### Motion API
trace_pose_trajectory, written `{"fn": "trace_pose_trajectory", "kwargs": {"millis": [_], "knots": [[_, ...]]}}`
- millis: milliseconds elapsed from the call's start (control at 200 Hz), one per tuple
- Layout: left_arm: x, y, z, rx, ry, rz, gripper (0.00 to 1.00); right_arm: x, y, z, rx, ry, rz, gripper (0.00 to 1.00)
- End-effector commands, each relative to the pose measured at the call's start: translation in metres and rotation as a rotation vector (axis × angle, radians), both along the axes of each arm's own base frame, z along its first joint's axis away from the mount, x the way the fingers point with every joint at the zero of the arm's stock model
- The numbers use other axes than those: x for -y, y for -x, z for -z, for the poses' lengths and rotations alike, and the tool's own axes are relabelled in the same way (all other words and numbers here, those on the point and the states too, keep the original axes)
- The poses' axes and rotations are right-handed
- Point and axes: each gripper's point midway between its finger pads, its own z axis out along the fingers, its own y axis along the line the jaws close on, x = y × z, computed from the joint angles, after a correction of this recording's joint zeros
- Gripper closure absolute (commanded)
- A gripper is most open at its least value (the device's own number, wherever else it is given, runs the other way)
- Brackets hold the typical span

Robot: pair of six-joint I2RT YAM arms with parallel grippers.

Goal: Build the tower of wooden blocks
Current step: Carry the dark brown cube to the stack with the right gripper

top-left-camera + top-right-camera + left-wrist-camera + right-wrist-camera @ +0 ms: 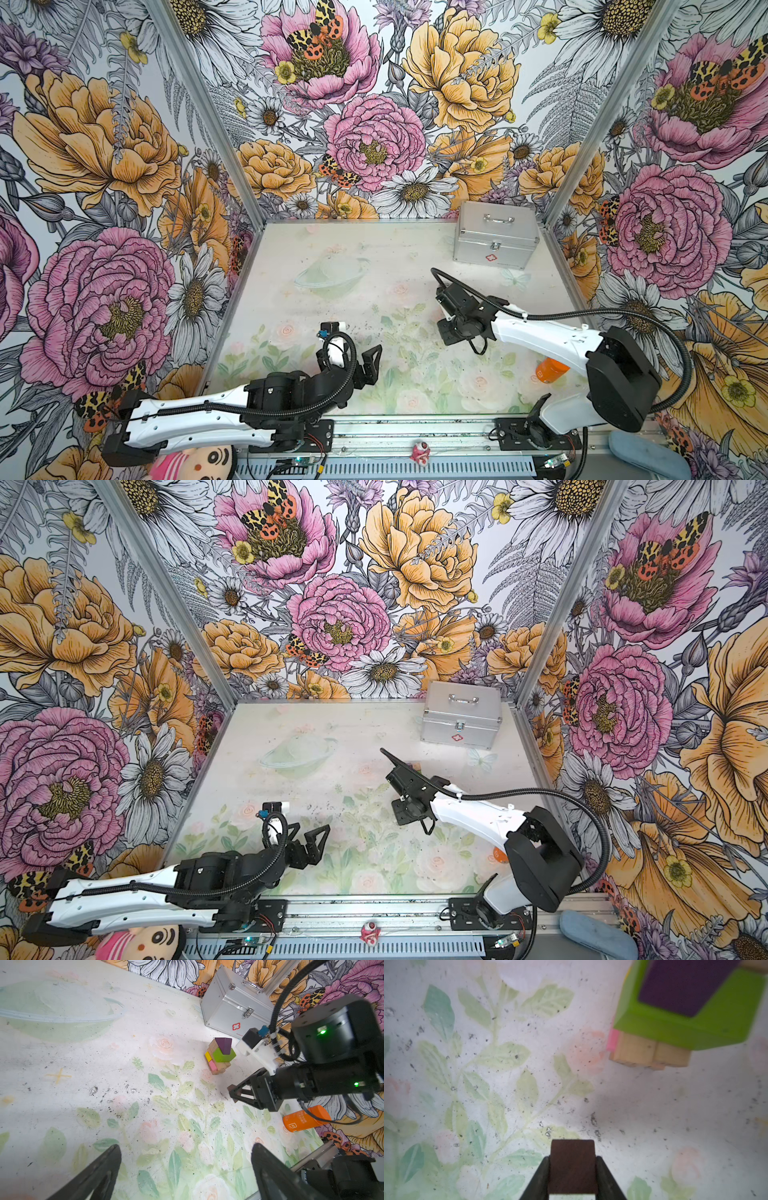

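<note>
The wood block tower (220,1056) stands on the mat in front of the silver case, a purple brick on top, then lime-green, with yellow, pink and tan bricks below. In the right wrist view the tower (679,1022) is off to one side, with bare mat between it and the gripper. My right gripper (572,1160) is shut on a dark-brown brick (572,1167) above the mat. In both top views my right arm (465,320) hides most of the tower. My left gripper (186,1148) hangs open and empty over the mat, well short of the tower.
A silver metal case (494,235) sits at the back right of the table. An orange bottle (550,371) lies near the right arm's base, and the orange bottle (303,1122) also shows in the left wrist view. Flowered walls close three sides.
</note>
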Motion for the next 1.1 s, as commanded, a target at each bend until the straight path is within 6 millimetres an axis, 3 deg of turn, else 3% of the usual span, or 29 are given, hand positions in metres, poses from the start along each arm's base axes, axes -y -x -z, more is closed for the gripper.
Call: {"fn": "trace_pose_trajectory", "kwargs": {"millis": [0,230,530,856,1096], "knots": [[0.001,-0.002,-0.014,0.012,0.003,0.005,0.01,0.013,-0.009,-0.023,0.045,-0.022,0.015,0.65],[0.002,-0.005,-0.019,0.015,-0.008,0.002,0.01,0.036,-0.036,-0.043,0.086,-0.056,0.09,0.65],[0.001,-0.012,-0.023,0.009,-0.019,-0.007,0.01,0.05,-0.076,-0.061,0.114,-0.114,0.142,0.66],[-0.006,-0.025,-0.029,0.0,-0.029,-0.042,0.01,0.044,-0.113,-0.055,0.091,-0.178,0.157,0.66],[-0.009,-0.032,-0.031,-0.005,-0.036,-0.055,0.01,0.038,-0.125,-0.053,0.077,-0.204,0.147,0.66]]}}
